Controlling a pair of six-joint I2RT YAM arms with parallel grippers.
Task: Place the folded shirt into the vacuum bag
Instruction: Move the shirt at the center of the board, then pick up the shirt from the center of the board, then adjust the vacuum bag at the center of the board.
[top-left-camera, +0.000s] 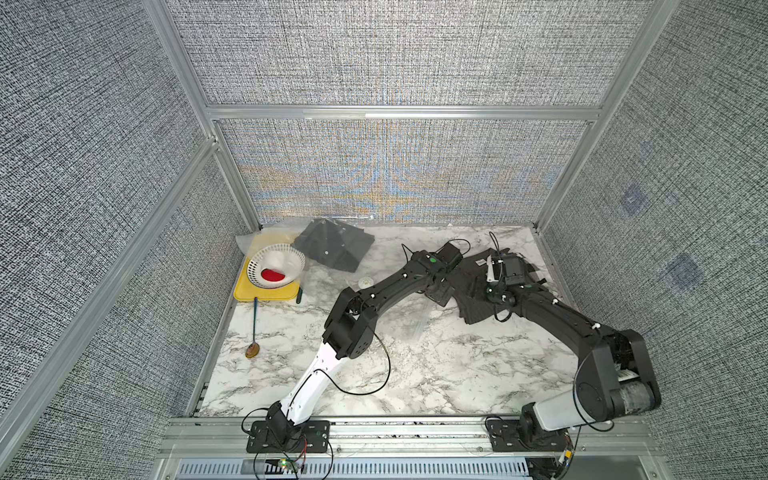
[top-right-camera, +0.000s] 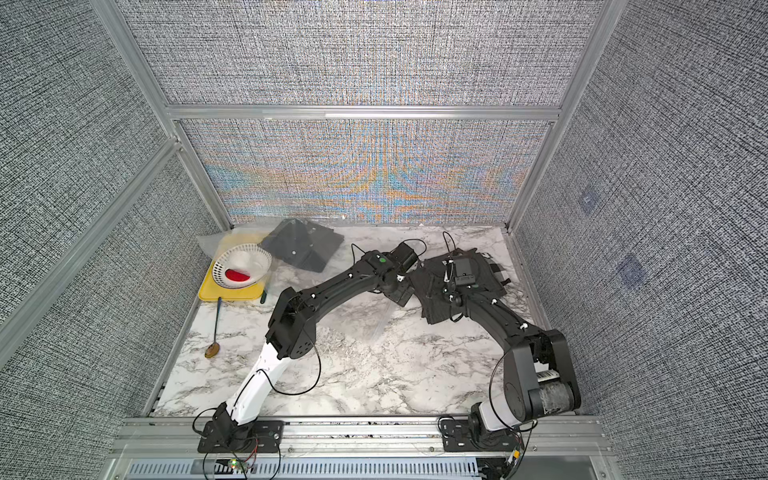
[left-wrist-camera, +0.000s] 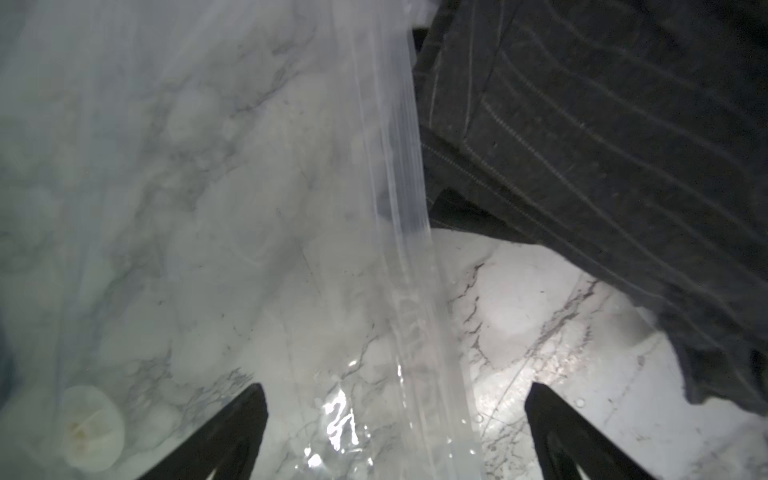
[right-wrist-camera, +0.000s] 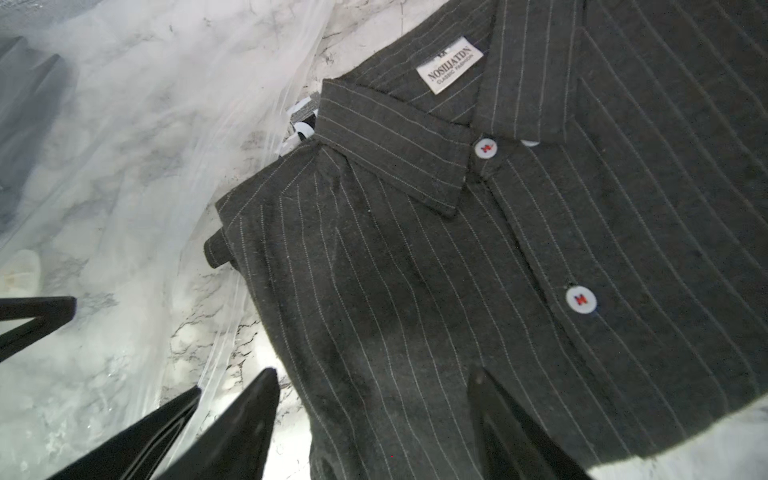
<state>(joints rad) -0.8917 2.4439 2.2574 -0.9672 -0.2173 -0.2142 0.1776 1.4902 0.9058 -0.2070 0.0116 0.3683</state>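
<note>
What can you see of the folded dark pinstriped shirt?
The folded charcoal shirt with thin pale pinstripes lies flat, front up, on the white marble table. Its collar is buttoned; white buttons sewn in red, a white neck label. Woven cloth, lightly creased. One side edge meets the clear crinkly vacuum bag; it seems to lie outside. The right gripper hangs open above it.
</note>
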